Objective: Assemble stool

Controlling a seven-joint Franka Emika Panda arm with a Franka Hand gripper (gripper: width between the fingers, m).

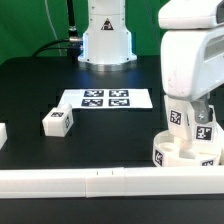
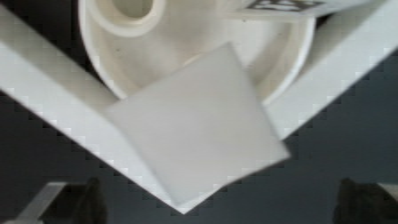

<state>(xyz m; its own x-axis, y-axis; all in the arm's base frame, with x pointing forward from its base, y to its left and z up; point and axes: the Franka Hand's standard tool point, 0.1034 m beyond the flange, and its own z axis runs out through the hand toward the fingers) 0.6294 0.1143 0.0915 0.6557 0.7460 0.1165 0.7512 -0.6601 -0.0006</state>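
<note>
**Stool seat** (image 1: 183, 156): white round disc on the black table (image 1: 30, 90), at the exterior view's right, touching the white border rail (image 1: 100, 182) along the near edge. The wrist view shows it lodged where two rails meet at a corner, with one round socket (image 2: 125, 15) open. Black-and-white square tags sit on its rim; their patterns are too small to read.

**Leg, on seat** (image 2: 196, 130): white block rising from the disc directly beneath the gripper. It carries square tags and no legible writing.

**Gripper** (image 1: 195, 106): poised straight above the seat. Its dark fingers (image 2: 63, 200) stand wide apart on either side of the leg, clear of it and holding nothing.

**Leg, loose** (image 1: 57, 121): white block lying on the table, well apart from the seat towards the exterior view's left. One tag faces up.

**Further white piece** (image 1: 3, 133): cut off by the exterior view's left edge, so its kind cannot be told.

**Marker board** (image 1: 105, 99): flat white sheet with four square tags, lying mid-table between the loose leg and the robot base (image 1: 106, 40).
</note>
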